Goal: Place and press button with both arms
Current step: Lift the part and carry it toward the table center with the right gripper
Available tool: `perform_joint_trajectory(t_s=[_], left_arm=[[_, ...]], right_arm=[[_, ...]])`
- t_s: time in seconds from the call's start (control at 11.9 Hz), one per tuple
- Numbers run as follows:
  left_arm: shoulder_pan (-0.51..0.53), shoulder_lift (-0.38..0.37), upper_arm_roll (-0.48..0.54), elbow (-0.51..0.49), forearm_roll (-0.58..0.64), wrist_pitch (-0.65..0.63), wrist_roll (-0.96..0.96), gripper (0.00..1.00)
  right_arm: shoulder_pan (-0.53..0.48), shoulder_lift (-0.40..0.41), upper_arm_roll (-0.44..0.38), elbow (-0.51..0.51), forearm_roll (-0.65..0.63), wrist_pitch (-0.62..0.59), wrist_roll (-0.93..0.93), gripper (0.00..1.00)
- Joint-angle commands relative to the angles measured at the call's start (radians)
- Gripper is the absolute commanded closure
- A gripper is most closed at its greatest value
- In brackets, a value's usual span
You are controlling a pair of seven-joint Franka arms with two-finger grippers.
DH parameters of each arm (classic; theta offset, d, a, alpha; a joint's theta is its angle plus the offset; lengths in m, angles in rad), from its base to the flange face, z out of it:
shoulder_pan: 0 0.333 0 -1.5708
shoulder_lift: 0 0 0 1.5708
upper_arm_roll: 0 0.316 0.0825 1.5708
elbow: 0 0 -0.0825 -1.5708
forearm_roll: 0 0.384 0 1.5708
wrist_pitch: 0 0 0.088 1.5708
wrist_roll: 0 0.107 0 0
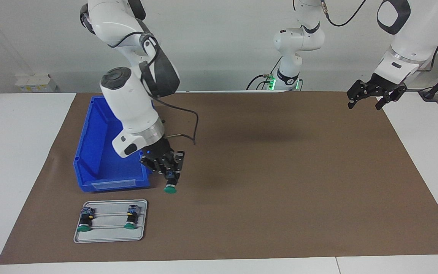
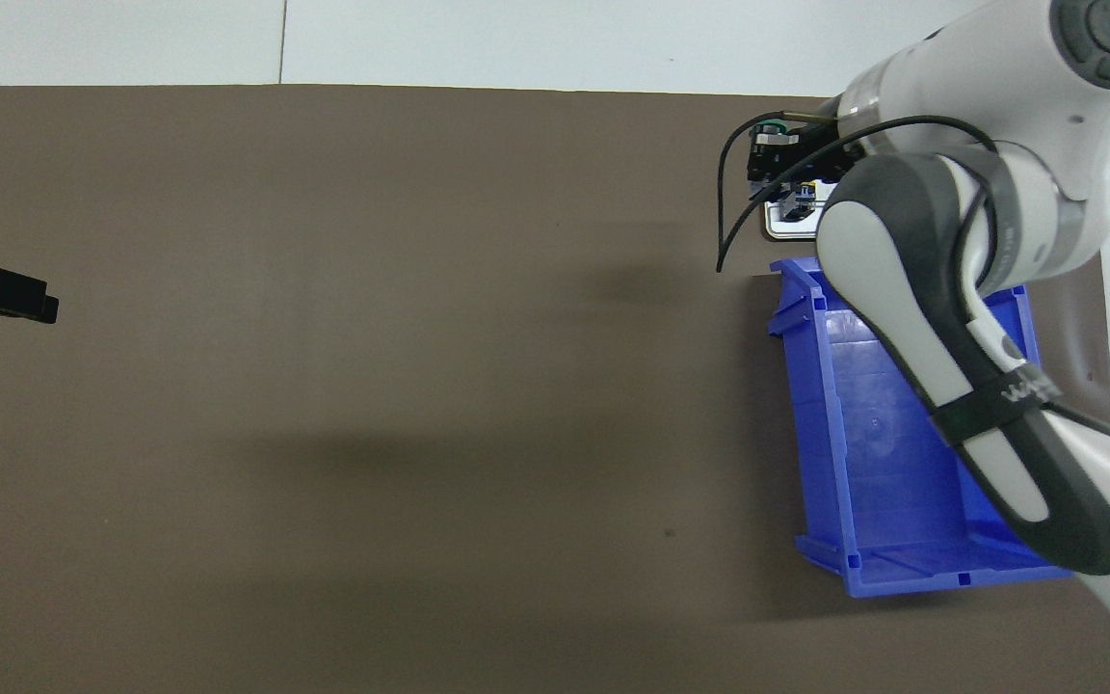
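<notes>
Here, the right gripper point(image 1: 170, 176) has its fingers clenched on the button point(image 1: 170, 185), gripping the dark body so the green cap points sideways, away from the robots. You can see it hanging in the air just beside the corner of the blue bin point(image 1: 101, 167), over the mat beside the end of the grey tray point(image 1: 110, 236). The cap is not yet resting on anything as far as the facing view shows.

On that tray, farther from the robots than the bin, two more green-capped switches point(image 1: 85, 220) lie side by side. The bin itself looks empty in the overhead view.

Your left gripper point(image 1: 375, 97) waits with its fingers spread wide and holding nothing, raised over the mat's edge at the left arm's end of the table point(image 1: 424, 152).

By my reading you are at the carry stage: the pick is done, the placing is not, and the press has not begun. The left arm's part seems wholly ahead of you.
</notes>
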Motion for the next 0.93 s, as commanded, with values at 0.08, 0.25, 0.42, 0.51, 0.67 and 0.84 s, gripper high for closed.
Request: perform_joint_trajectory(t_s=[0.08,0.25,0.42,0.51,0.67,0.84], left_arm=[[0.007,-0.027,-0.008,-0.032,0.018,0.014,-0.010,0.00],[0.007,-0.027,-0.008,-0.032,0.016,0.014,-0.010,0.00],[0.007,-0.027,-0.008,-0.032,0.016,0.014,-0.010,0.00],[0.007,-0.027,-0.008,-0.032,0.018,0.014,-0.010,0.00],[0.007,-0.027,-0.008,-0.032,0.018,0.014,-0.010,0.00],[0.007,-0.027,-0.008,-0.032,0.018,0.014,-0.010,0.00]], right_arm=[[0.054,0.014,0.004,-0.021,0.016,0.137,0.126,1.00],[0.097,0.022,0.004,-0.093,0.018,0.276,0.175,1.00],[0.141,0.045,0.004,-0.119,0.016,0.355,0.285,1.00],[0.164,0.065,0.004,-0.118,0.016,0.375,0.326,1.00],[0.219,0.123,0.002,-0.119,0.000,0.436,0.440,1.00],[0.256,0.172,-0.004,-0.125,-0.002,0.493,0.477,1.00]])
